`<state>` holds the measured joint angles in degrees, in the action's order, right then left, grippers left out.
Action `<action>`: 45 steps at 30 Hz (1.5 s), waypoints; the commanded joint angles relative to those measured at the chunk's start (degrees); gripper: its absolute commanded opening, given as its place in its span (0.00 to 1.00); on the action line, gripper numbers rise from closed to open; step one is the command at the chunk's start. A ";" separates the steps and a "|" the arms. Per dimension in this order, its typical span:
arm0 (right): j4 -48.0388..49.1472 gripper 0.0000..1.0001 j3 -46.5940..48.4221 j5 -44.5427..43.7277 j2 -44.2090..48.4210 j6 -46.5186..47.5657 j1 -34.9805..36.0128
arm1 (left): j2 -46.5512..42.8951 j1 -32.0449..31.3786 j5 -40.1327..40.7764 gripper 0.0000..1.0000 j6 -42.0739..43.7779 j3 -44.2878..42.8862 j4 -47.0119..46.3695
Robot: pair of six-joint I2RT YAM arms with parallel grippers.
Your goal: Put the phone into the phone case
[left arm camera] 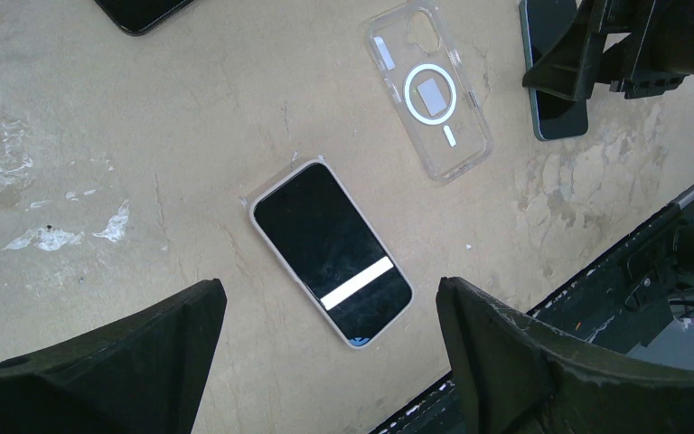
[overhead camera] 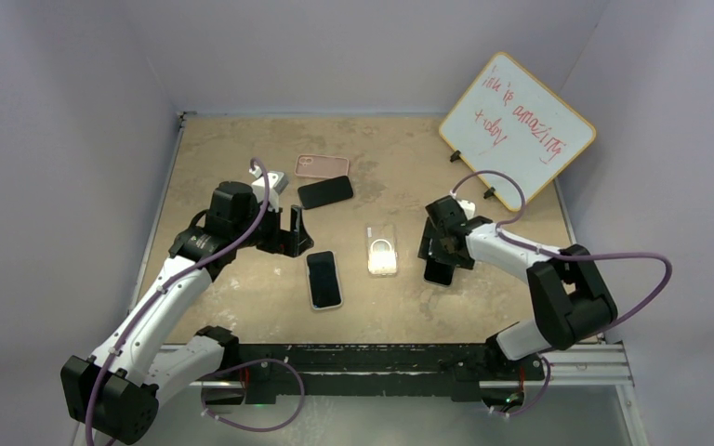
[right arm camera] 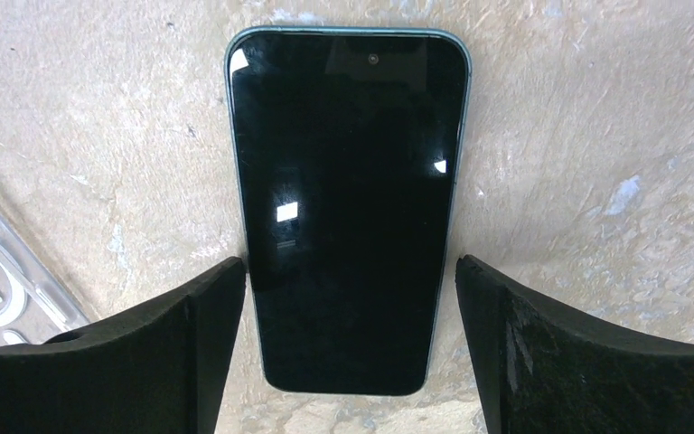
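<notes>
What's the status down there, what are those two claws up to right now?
Open left claw over white-cased phone. Open right claw straddling teal-edged phone, lying flat, not gripped. Empty clear case beside it; nothing in the way.

Soft, even light is falling from overhead onto the tan table; the walls around it are reading dim and violet-tinted; the arms are casting only faint, diffuse shadows. The clear phone case is glaring almost white in the top view, losing its detail; the phone in a pale case is mirroring a bright strip across its screen; the dark phone is catching small square glints, its sides converging under wide-angle skew. The left gripper's fingers and right gripper's fingers are looming close to the lens, black and slightly soft.
</notes>
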<state>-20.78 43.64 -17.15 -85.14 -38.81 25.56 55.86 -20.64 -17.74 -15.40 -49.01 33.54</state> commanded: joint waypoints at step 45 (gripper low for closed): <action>19.58 0.36 2.34 17.06 8.15 3.93 6.77 | -2.68 0.52 2.35 0.96 -0.09 0.11 -1.27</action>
<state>-8.97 42.76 -2.07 -78.06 -33.69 30.46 54.28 -20.62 -16.99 -15.42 -48.84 33.56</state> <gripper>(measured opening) 0.713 0.945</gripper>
